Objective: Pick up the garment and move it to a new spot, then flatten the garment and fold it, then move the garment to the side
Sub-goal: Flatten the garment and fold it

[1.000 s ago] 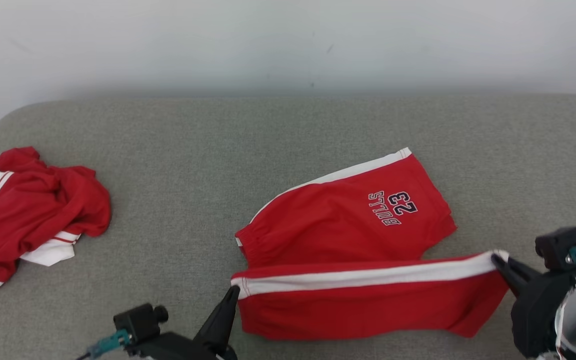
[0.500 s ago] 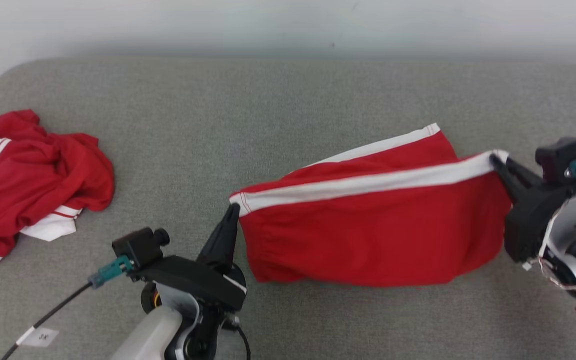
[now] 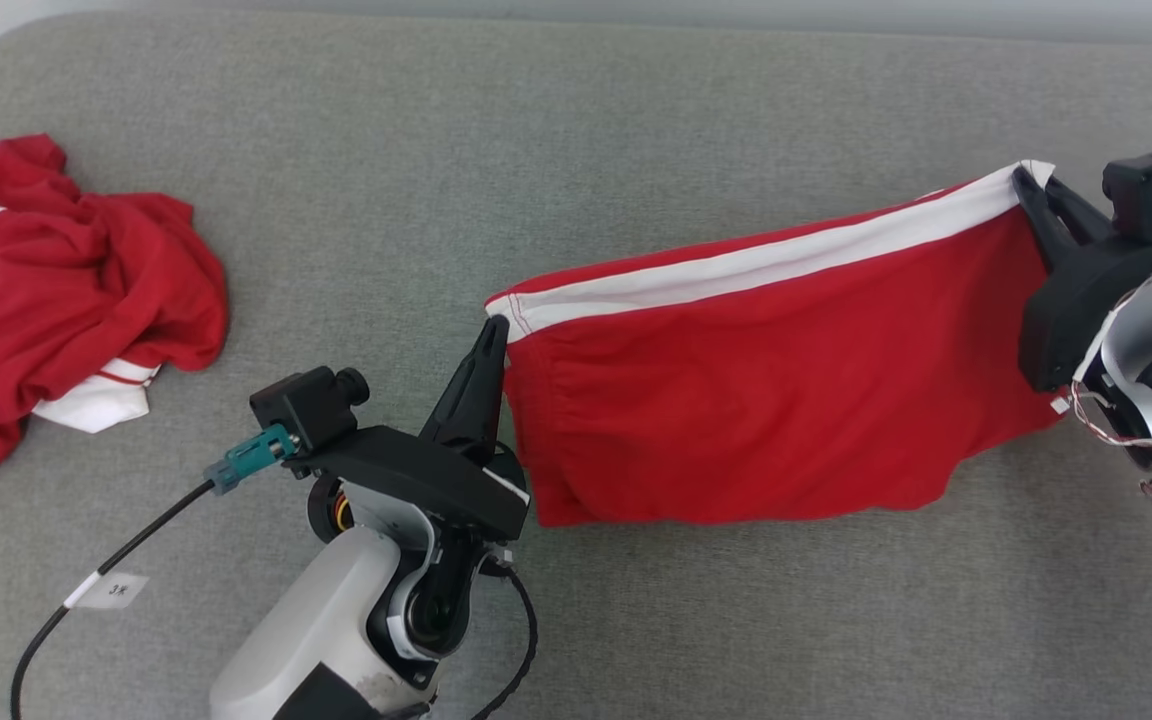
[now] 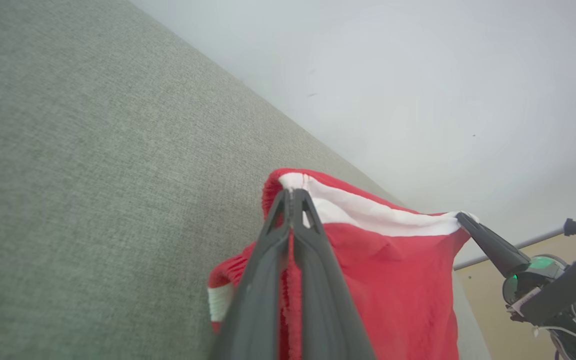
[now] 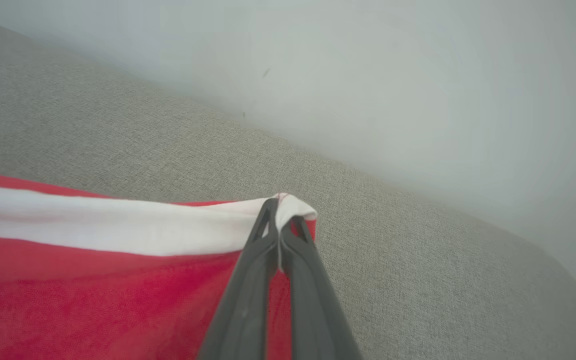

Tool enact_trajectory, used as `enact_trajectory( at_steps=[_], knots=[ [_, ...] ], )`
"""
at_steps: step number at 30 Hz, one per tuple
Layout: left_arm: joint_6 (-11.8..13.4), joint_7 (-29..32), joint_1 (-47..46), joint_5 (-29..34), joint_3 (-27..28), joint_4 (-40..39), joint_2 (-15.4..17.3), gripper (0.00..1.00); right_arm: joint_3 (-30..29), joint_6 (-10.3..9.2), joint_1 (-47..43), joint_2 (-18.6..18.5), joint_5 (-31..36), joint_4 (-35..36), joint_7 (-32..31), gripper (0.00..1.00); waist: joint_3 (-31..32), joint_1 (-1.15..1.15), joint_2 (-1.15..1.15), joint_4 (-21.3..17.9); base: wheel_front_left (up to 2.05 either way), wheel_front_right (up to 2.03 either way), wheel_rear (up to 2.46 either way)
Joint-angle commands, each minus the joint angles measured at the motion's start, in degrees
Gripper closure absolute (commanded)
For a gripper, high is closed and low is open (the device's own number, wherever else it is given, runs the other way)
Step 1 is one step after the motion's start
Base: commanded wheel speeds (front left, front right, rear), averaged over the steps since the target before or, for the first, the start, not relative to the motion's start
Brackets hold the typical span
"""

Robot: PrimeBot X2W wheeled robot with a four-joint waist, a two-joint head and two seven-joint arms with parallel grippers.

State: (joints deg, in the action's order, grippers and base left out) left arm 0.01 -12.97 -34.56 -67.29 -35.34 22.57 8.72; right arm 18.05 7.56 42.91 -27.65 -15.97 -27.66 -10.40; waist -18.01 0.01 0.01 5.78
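the left gripper point(image 3: 496, 335) and right gripper point(image 3: 1024, 180), both clamped tight on opposite white-banded corners, hold the red shorts point(image 3: 766, 400) stretched above the grey cushion point(image 3: 576, 150).

You are looking at a plain indoor test room set up for laundry handling, as far as the pictures let you judge. The work surface point(image 3: 576, 120) is a wide pad in grey woven upholstery cloth with rounded corners, like a bed or a sofa seat. It stands against a bare white wall point(image 4: 418, 75), with tan floor point(image 4: 480, 315) past its end. You have 2 red-and-white sports garments here: the shorts point(image 3: 766, 400) and a crumpled top point(image 3: 66, 290). A tagged black cable point(image 3: 136, 547) and loose thin wires point(image 3: 1116, 440) suggest a research rig.
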Motion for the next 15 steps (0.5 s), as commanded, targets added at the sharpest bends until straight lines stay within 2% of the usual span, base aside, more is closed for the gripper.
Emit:
enact_trajectory(
  at_steps=[1, 10, 11, 12, 13, 15],
  knots=[
    [0.07, -0.3, -1.05, 0.54, -0.01, 0.59, -0.5, 1.0, 0.0, -0.17, 1.56, 0.55, 0.74, -1.7, 0.98, 1.0, -1.27, -0.01, -0.01, 1.34, 0.0, 0.0, 0.0],
    [-0.66, -0.9, -3.24, 1.13, 0.35, 3.33, -1.88, 1.0, 1.19, -0.17, 5.85, 2.83, 1.08, -9.26, 3.34, 1.0, -2.55, -0.01, -0.01, 2.86, 0.0, 0.0, 0.0],
    [-0.77, -0.94, -3.38, 1.26, 0.29, 3.61, -1.88, 0.7, 1.41, -0.17, 6.08, 3.1, 0.87, -9.96, 3.13, 0.59, -2.58, -0.01, -0.01, 2.89, 0.0, 0.0, 0.0],
    [-0.8, -1.01, -3.48, 1.39, 0.28, 3.92, -1.92, 0.16, 1.62, -0.17, 6.4, 3.29, 0.79, -10.45, 3.27, 0.02, -2.58, -0.01, -0.01, 2.9, 0.0, 0.0, 0.0],
    [-0.84, -1.04, -3.56, 1.51, 0.24, 4.24, -2.04, 0.0, 1.7, -0.17, 6.7, 3.5, 0.51, -10.95, 3.48, 0.0, -2.56, -0.01, -0.01, 2.9, 0.0, 0.0, 0.0],
    [-1.0, -1.13, -3.68, 1.8, -0.02, 4.74, -2.18, 0.0, 2.19, -0.17, 7.08, 3.77, -0.02, -11.89, 3.53, 0.0, -2.32, -0.01, -0.01, 2.81, 0.0, 0.0, 0.0]
  ],
)
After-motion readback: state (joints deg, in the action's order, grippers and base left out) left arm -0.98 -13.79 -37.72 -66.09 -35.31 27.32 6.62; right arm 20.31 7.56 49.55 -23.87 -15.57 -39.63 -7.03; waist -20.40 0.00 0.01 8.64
